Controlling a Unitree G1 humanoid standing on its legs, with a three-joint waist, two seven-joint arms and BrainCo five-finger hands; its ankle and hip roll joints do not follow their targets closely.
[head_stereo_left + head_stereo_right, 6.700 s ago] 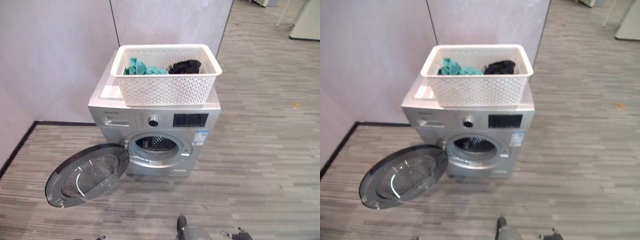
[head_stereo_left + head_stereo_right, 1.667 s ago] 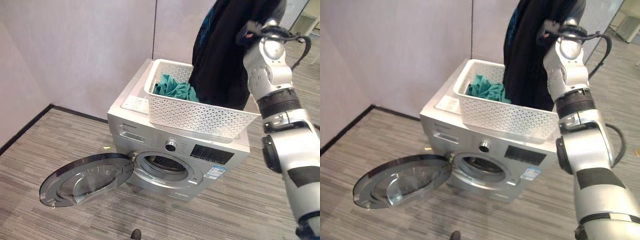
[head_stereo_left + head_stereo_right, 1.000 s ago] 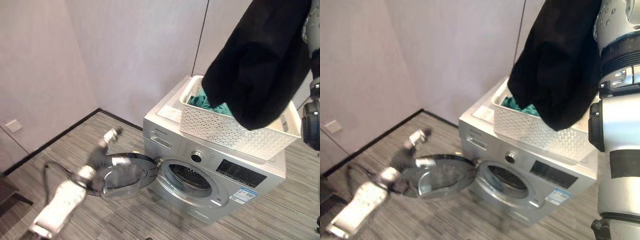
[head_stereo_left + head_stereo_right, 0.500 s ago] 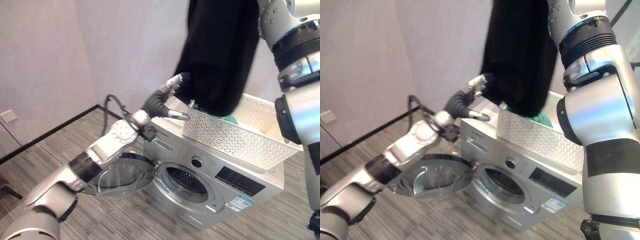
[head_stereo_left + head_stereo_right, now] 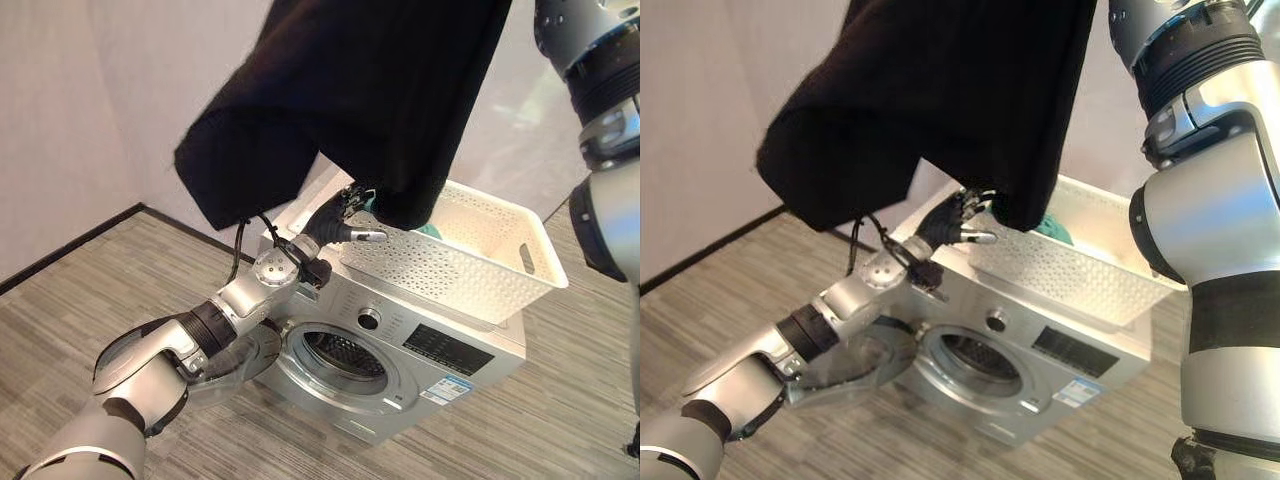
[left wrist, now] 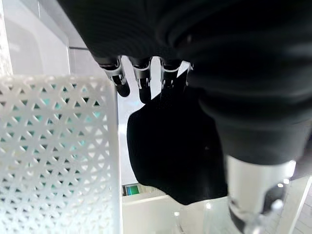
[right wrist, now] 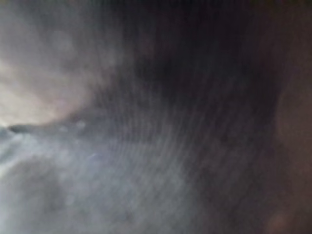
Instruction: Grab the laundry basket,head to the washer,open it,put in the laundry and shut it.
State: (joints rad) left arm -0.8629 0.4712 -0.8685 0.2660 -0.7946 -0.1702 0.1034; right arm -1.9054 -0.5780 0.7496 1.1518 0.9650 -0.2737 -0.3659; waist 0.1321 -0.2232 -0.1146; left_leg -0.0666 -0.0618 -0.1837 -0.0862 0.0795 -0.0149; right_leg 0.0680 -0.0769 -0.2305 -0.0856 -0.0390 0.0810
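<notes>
A large black garment (image 5: 380, 90) hangs from above, where my right arm (image 5: 600, 90) rises out of the top of the picture; dark cloth (image 7: 170, 122) covers the right wrist view. My left hand (image 5: 338, 218) reaches up at the garment's lower hem, by the near left corner of the white lattice basket (image 5: 470, 280). Its fingers (image 6: 141, 85) are straight and open, just short of the black cloth (image 6: 170, 146). The basket stands on the silver washer (image 5: 450, 350) with a teal cloth (image 5: 428, 231) in it. The washer's round door (image 5: 855, 370) hangs open beside the drum opening (image 5: 330, 355).
Pale wall panels (image 5: 90, 110) stand behind and to the left of the washer, with a dark skirting line along the grey striped floor (image 5: 80, 300). Open floor lies in front of the washer.
The camera has shifted. The black garment has swung out and spread to the left. My left hand has come in under its lower hem beside the basket corner.
</notes>
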